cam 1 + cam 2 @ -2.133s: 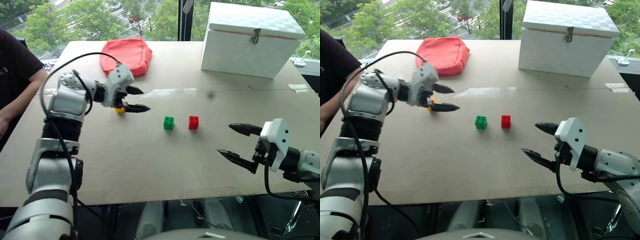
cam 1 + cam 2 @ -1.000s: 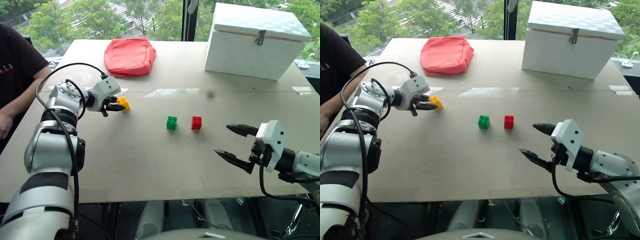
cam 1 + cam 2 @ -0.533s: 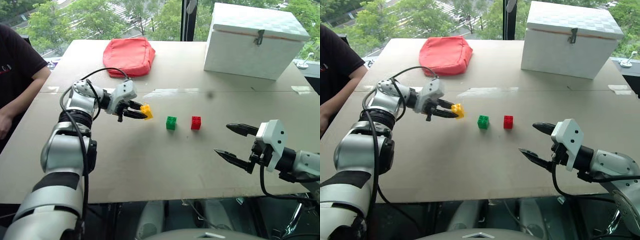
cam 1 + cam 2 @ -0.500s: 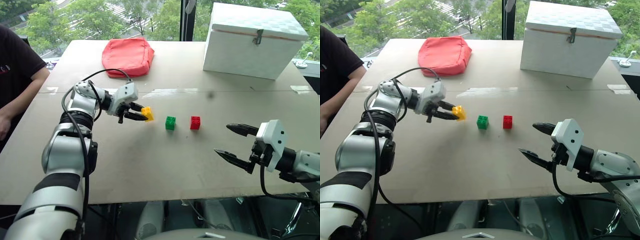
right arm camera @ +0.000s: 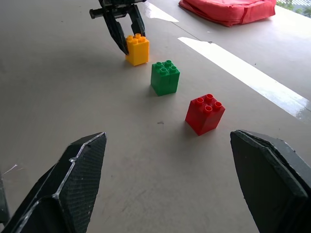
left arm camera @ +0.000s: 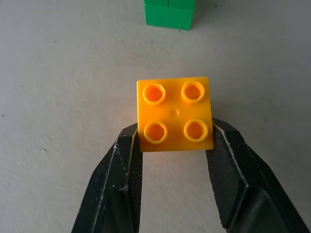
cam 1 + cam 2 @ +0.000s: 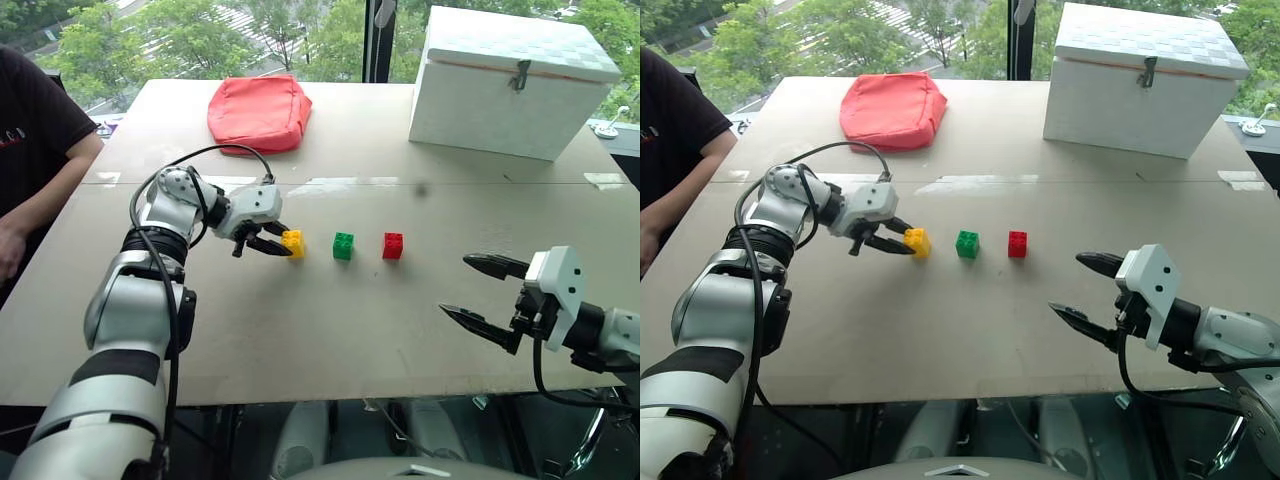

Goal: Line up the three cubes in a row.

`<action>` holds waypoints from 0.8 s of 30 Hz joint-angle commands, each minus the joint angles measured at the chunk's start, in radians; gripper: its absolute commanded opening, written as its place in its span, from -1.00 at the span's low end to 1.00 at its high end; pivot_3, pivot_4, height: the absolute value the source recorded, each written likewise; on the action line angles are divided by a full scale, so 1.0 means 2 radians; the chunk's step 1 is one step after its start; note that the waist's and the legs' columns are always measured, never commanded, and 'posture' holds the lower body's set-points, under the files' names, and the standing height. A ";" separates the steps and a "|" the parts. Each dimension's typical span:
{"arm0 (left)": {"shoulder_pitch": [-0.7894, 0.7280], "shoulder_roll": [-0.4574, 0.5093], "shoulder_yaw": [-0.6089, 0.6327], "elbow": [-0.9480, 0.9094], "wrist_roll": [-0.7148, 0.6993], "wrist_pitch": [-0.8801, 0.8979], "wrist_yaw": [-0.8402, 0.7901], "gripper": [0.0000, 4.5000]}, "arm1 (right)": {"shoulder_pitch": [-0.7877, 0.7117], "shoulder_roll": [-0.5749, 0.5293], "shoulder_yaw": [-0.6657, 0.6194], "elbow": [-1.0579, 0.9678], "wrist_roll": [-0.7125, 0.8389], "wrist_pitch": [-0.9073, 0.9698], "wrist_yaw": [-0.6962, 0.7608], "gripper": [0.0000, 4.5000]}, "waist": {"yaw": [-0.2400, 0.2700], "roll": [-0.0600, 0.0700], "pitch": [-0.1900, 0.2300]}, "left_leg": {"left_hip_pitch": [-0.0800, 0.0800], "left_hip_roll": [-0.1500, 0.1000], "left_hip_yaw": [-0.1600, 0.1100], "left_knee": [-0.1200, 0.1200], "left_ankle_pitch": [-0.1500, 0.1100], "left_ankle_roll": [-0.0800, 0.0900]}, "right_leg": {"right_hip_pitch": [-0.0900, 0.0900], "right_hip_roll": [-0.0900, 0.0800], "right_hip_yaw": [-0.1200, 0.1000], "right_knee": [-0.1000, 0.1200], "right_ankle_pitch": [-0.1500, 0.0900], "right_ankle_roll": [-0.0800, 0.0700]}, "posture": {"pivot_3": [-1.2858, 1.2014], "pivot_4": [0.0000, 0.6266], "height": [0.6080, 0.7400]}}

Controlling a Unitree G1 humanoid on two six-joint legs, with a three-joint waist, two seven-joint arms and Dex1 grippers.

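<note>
Our left tool (image 7: 284,244) clamps the yellow cube (image 7: 293,243) by two opposite flat sides on the counter (image 7: 300,330), beside the green cube (image 7: 343,245) and red cube (image 7: 393,245); we judge it light, rigid, slick-walled, while our right tool (image 7: 480,292) hangs spread.

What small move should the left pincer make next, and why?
Probably open the left pincer and let go of the yellow cube. The cube already seems to stand on the table beside the green cube, roughly in line with it and the red cube, so the row looks finished. The right pincer hangs open and apart from the cubes.
</note>
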 commanded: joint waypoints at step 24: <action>0.314 0.058 0.236 -0.533 -0.230 0.393 0.144 0.97 | 0.072 0.012 -0.077 0.033 -0.048 -0.063 0.000 0.87 | -0.008 0.001 0.000 | 0.001 0.002 -0.001 0.000 0.000 0.000 | 0.000 -0.001 0.001 0.000 0.000 0.000 | 0.03 -0.52 1.00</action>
